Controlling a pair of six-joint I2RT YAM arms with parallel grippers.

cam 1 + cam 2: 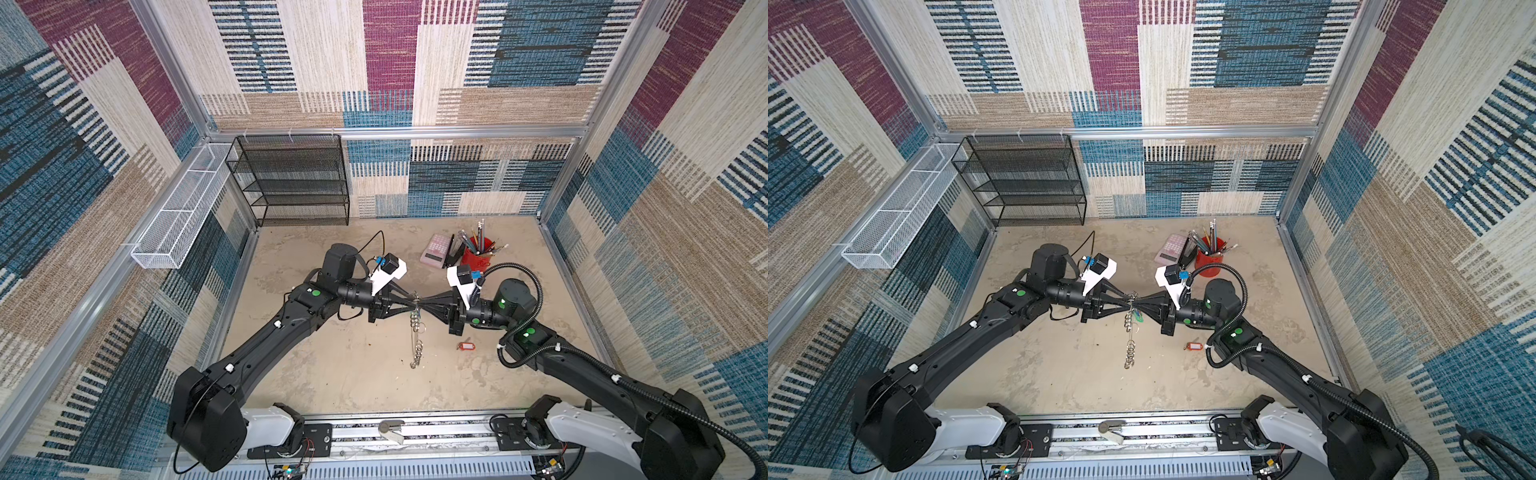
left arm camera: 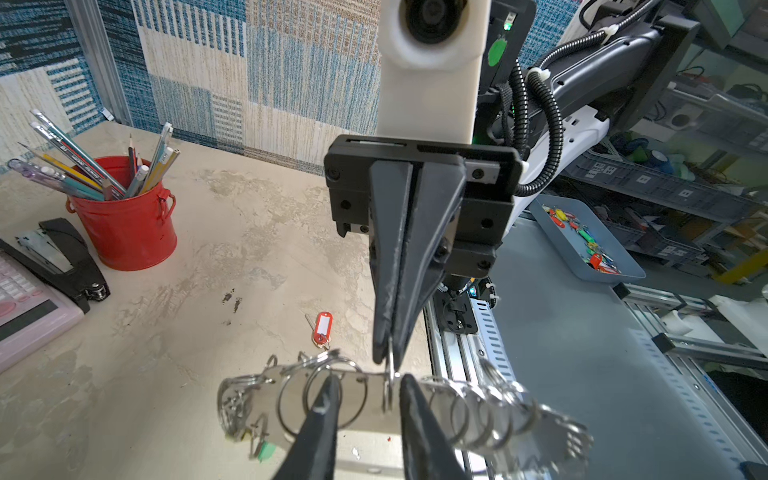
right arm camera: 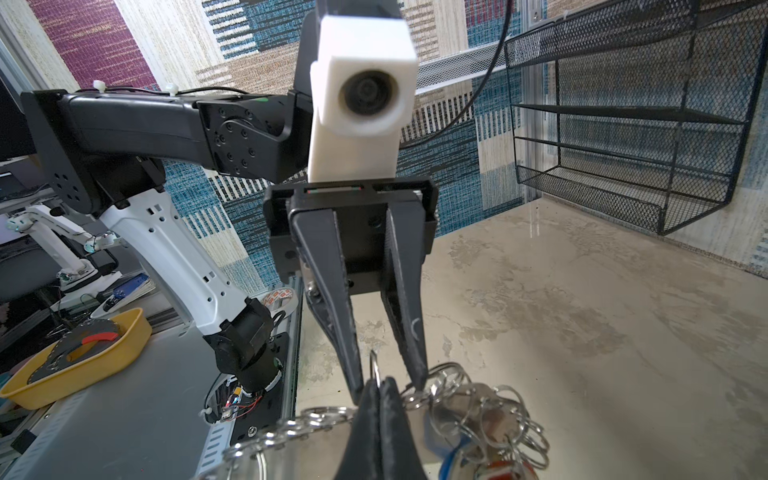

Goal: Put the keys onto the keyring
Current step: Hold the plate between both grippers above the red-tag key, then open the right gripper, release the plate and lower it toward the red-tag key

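a: where is the thing we're filling?

b: the flat grey band keyring (image 1: 414,332), edged with small silver split rings, is held up over the mottled beige table (image 1: 332,374), on the rail side of the red metal pencil bucket (image 1: 478,259). both arms meet nose to nose at its bucket-side end.

a: jaws?

b: the right gripper (image 2: 390,357) is clenched on one upright split ring. the left gripper (image 2: 368,380) stands parted, its tips either side of that same ring. i see nothing clamped in it.

a: which way does it lie?

b: its long axis runs from the pinch away from the bucket toward the rail, crosswise to the line of the two grippers. whether the far end rests on the table, i cannot tell.

a: and the keys?

b: a green plastic tag (image 2: 266,451) shows near the held end. one small silver key with a red plastic tag (image 1: 466,345) lies loose on the rail side of the bucket, just beside the right arm. that arm is nearer, but occupied, so i'd judge the left must reach across.

a: room?

b: bare table all round it; the pink calculator (image 1: 434,249) sits by the bucket, well apart.
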